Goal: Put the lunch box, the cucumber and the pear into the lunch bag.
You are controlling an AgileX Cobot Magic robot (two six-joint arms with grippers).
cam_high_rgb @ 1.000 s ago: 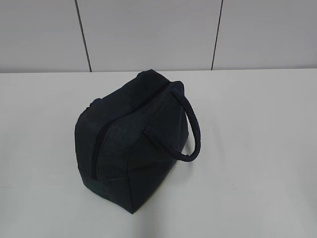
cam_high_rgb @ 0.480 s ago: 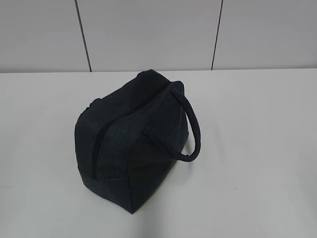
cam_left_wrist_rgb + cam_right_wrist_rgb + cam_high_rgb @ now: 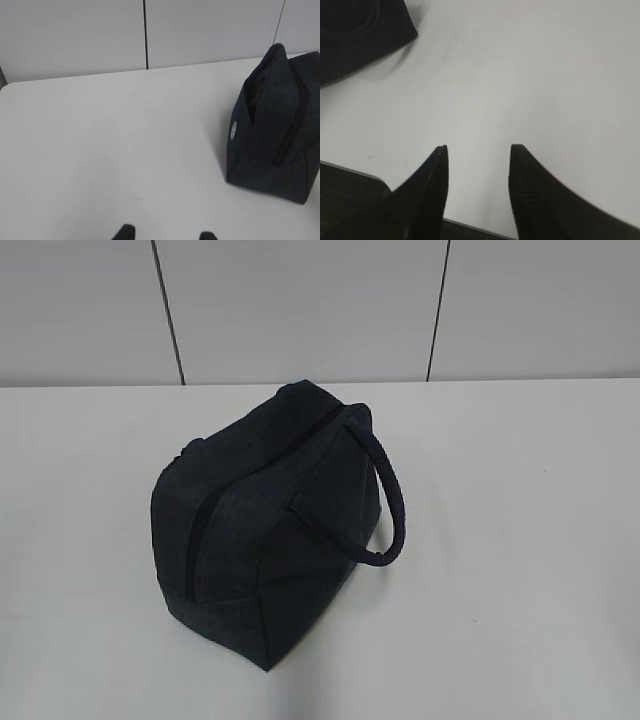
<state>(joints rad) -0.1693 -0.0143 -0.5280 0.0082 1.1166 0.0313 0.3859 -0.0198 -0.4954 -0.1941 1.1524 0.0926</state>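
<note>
Stood alone on a plain white table (image 3: 520, 540), backed by a pale grey panelled wall (image 3: 300, 310) with two dark vertical seams. Nothing between either gripper and the large boxy dark navy fabric lunch bag (image 3: 265, 530). Sat a little left of the table's middle in the exterior view, its long axis running diagonally from the near left corner toward the far right, one narrow end facing the camera. Zipper line (image 3: 200, 530) traced as a dark strip along the top ridge, appearing closed; thick looped handle (image 3: 392, 510) arched off the right side and drooped toward the table. Small round pale badge (image 3: 233, 130) seen on one end panel from the left wrist view, bag at the right edge there. Left gripper (image 3: 166, 234) shown only as two dark fingertips at the bottom edge, spread apart, holding nothing. Right gripper (image 3: 477, 165) held over bare table near its front edge, black fingers parted and empty, a corner of the bag at upper left.
</note>
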